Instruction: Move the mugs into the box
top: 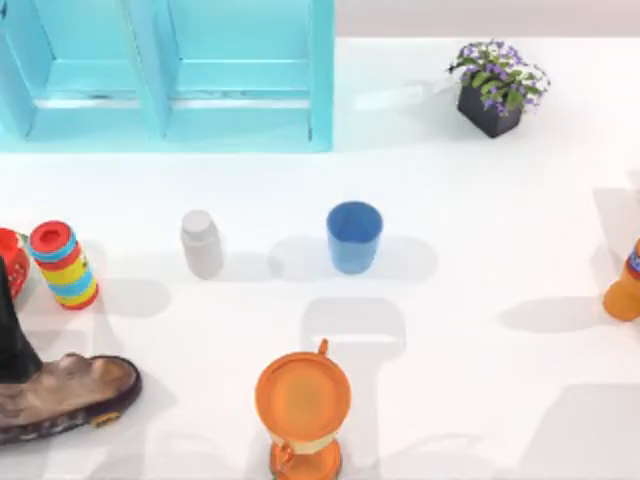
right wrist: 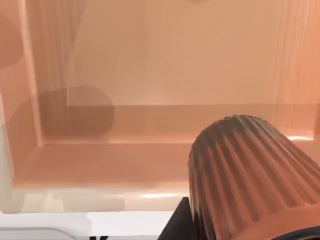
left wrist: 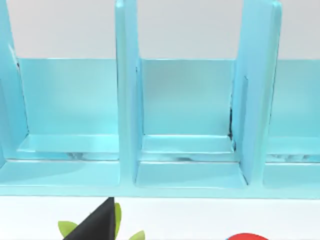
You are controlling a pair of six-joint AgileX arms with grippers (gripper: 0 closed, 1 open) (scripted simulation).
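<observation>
Ribbed brown mug [right wrist: 250, 175] lay tilted, long axis slanting toward the box [right wrist: 125, 140] wall; blue mug [top: 354, 237] stood upright mid-table, clear around. Both grippers' finger states undeterminable.

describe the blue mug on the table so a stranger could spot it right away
Start at the big turquoise shelf unit along the table's back edge, left of centre in the top view. Just in front of its right end, near the table's middle, stands the blue mug, upright and open-topped. The white bottle to its left is capped, and the orange jug in front is round-topped.
</observation>
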